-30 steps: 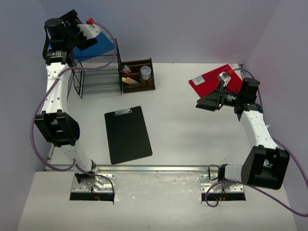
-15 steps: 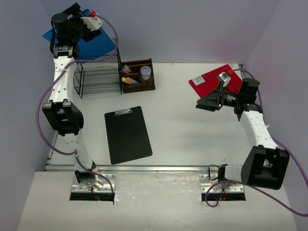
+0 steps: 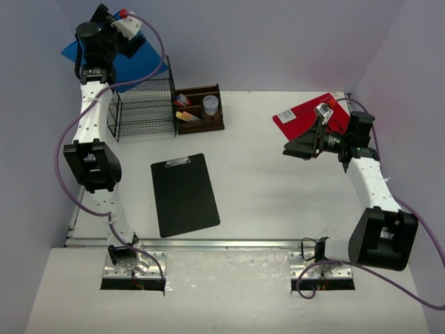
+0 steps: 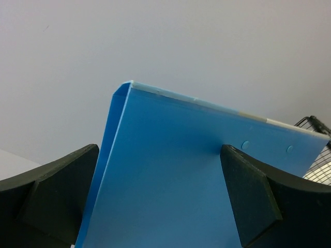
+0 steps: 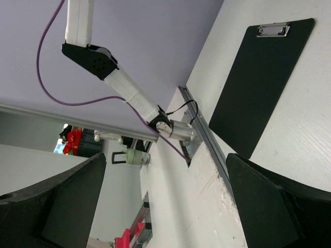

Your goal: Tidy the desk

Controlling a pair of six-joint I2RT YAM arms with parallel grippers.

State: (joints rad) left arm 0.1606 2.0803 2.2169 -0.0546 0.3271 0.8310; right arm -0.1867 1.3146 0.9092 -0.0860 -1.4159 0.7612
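**A:** The worktop (image 3: 278,202) fills the middle, rigid and fixed, with a clipboard lying on it. What about the blue folder (image 4: 181,181) at the top of the wire basket (image 3: 142,104)?

**B:** It looks thin, slick and bendy, so pinch the folded edge. The left fingers (image 4: 51,201) are spread wide across it, and the right fingers (image 5: 57,201) gape empty. There's open room right of the clipboard (image 3: 184,195).

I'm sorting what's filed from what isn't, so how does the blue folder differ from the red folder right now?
The blue folder is raised and tilted over the wire rack at the far left; the red folder lies flat on the desk at the far right. The red folder bears a white label; the blue folder's visible face shows none. Both are flat, plain-coloured rectangles.
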